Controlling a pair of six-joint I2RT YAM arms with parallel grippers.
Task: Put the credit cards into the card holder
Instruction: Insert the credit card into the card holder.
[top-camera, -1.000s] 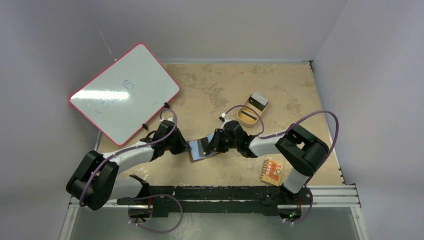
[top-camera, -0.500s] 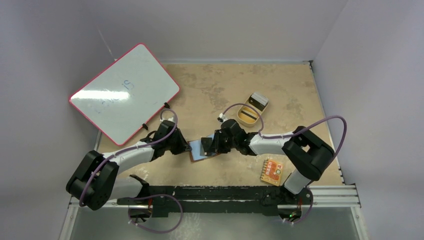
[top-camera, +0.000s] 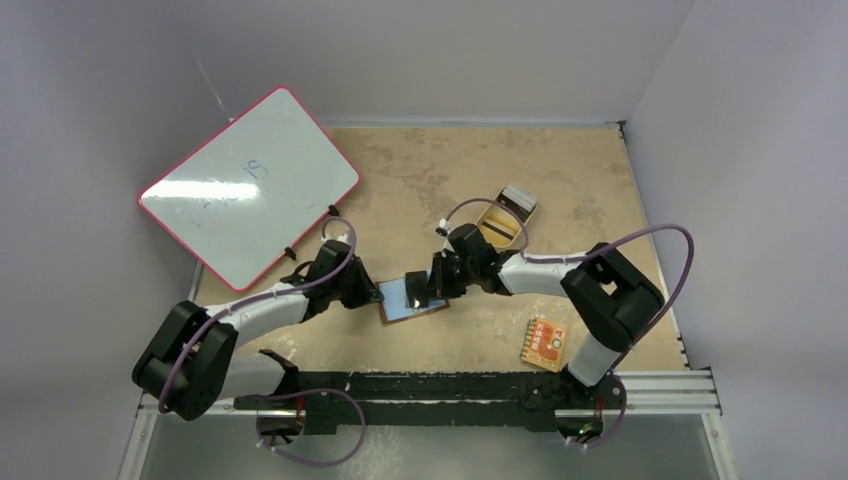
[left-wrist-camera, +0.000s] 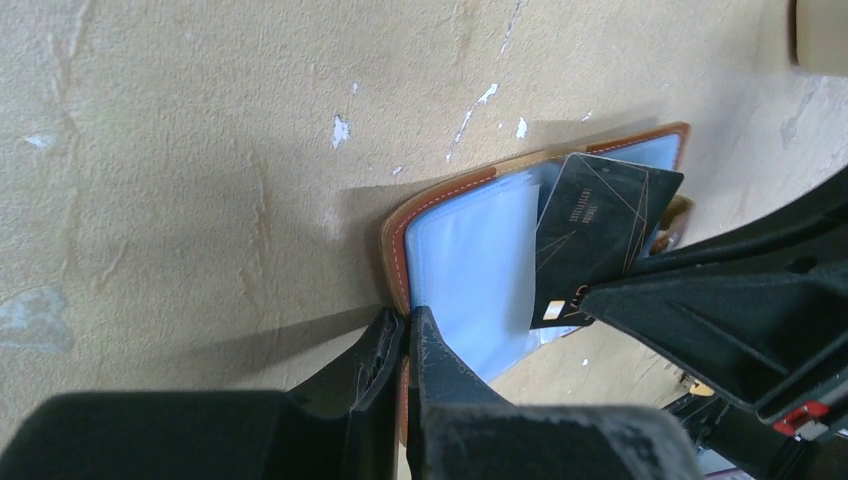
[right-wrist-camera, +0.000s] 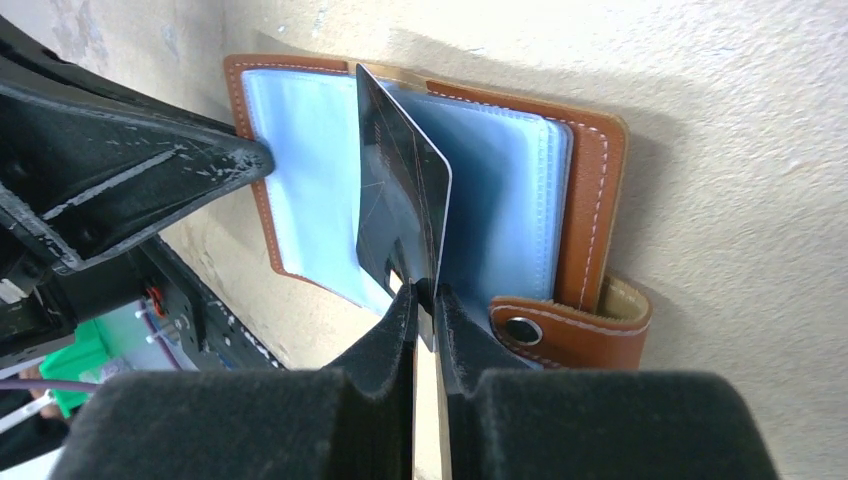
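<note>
The brown card holder (top-camera: 432, 309) lies open on the table, its bluish clear pockets (left-wrist-camera: 470, 250) facing up and its snap tab (right-wrist-camera: 560, 335) at one side. My left gripper (top-camera: 378, 295) is shut on the holder's brown edge (left-wrist-camera: 395, 250). My right gripper (top-camera: 428, 289) is shut on a black credit card (right-wrist-camera: 400, 200), which stands on edge, tilted, over the middle pockets. The same card (left-wrist-camera: 600, 230) also shows in the left wrist view. Another dark card (top-camera: 518, 199) leans at the far end of the tan dish.
A tan oval dish (top-camera: 506, 222) sits behind the right wrist, with the arm's cable looping over it. An orange-red patterned notebook (top-camera: 545, 343) lies near the right arm's base. A pink-rimmed whiteboard (top-camera: 250, 185) covers the far left. A metal rail (top-camera: 450, 385) runs along the near edge.
My right wrist has shifted a little and its gripper has now closed on the card over the open holder. The left arm and the holder have stayed put.
</note>
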